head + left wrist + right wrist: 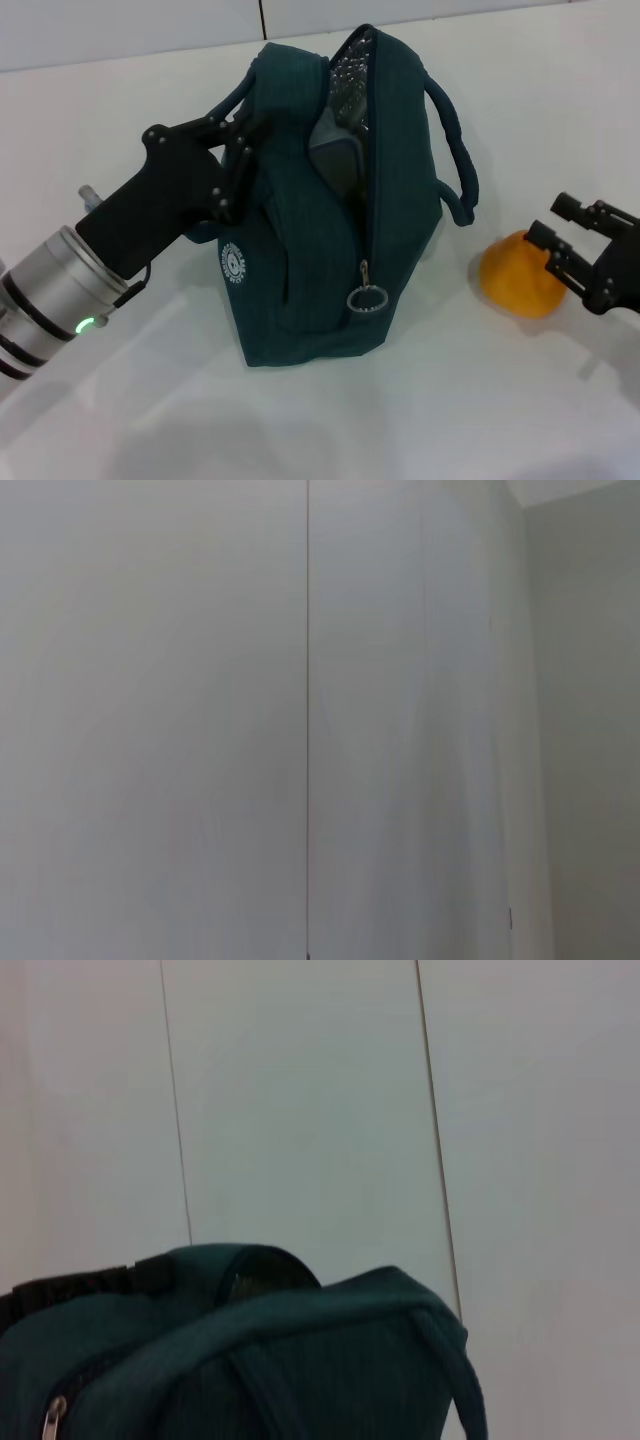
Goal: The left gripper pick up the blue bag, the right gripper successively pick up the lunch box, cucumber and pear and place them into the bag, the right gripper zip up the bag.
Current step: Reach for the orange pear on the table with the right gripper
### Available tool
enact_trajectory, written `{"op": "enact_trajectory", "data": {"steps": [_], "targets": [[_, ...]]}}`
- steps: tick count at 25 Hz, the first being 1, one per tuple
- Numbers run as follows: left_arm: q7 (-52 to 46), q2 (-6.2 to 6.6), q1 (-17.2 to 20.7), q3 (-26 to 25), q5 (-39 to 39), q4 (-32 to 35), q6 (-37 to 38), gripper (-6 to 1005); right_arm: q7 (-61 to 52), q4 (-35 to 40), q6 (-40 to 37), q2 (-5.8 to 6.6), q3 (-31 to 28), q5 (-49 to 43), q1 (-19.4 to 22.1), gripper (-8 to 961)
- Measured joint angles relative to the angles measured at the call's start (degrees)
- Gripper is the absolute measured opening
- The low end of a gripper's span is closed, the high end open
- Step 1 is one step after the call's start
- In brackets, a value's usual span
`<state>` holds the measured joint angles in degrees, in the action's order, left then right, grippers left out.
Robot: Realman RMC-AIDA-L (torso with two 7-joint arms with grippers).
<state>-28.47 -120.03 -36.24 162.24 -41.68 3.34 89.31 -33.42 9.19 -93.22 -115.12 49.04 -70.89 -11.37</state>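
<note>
The blue bag [320,250] stands upright in the middle of the white table in the head view. Its zip is open along the top and down to the ring pull [367,297]. A grey lunch box [338,160] and the bag's crinkled silver lining show inside the opening. My left gripper [238,135] is shut on the bag's left handle. The orange-yellow pear [515,278] lies on the table to the right of the bag. My right gripper [553,228] is open, its fingers just beside the pear's right side. The right wrist view shows the bag's top [250,1350].
The table [420,420] is white, with a white panelled wall [130,30] behind it. The bag's right handle [458,150] loops out toward the pear. The left wrist view shows only wall panels [300,720].
</note>
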Motion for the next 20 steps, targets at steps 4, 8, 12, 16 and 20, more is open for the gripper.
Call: {"op": "enact_trajectory", "data": {"steps": [4, 8, 12, 16, 20], "targets": [[0.0, 0.05, 0.0, 0.0, 0.0, 0.0, 0.0, 45, 0.0, 0.3, 1.0, 0.00, 1.1, 0.0, -0.3, 442], [0.0, 0.06, 0.0, 0.0, 0.0, 0.0, 0.0, 45, 0.1, 0.4, 1.9, -0.01, 2.1, 0.0, -0.6, 416], [0.1, 0.03, 0.1, 0.0, -0.1, 0.0, -0.1, 45, 0.1, 0.4, 2.1, 0.00, 2.2, 0.0, -0.8, 412], [0.1, -0.06, 0.1, 0.0, -0.1, 0.0, 0.0, 45, 0.1, 0.4, 2.5, 0.00, 2.3, 0.0, -1.1, 408], [0.1, -0.10, 0.1, 0.0, -0.1, 0.1, 0.0, 45, -0.4, 0.4, 3.2, 0.06, 2.3, 0.0, -1.6, 316]]}}
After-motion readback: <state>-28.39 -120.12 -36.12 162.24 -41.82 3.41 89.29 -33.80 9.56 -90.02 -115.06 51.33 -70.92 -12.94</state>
